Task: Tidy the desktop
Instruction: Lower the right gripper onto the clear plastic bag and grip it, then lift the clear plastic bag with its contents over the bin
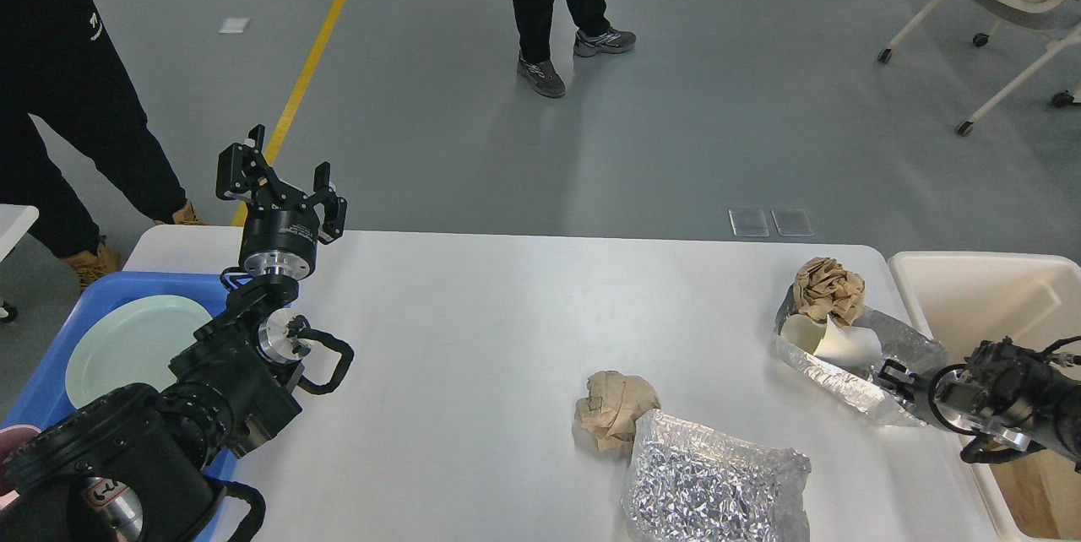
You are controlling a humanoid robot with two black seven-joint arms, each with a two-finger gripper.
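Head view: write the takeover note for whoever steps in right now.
Left claw: open, raised over the desktop's far left corner, holding nothing.
Right claw: low at the near edge of the foil tray by the cream bin; open or shut cannot be told.
On the desktop: that foil tray holding a paper cup and a crumpled brown paper; a second brown paper ball mid-table, touching a crinkled foil bag.
Done: a plate sits in the blue tray; brown paper lies in the bin.
Left: all the foil and paper trash.
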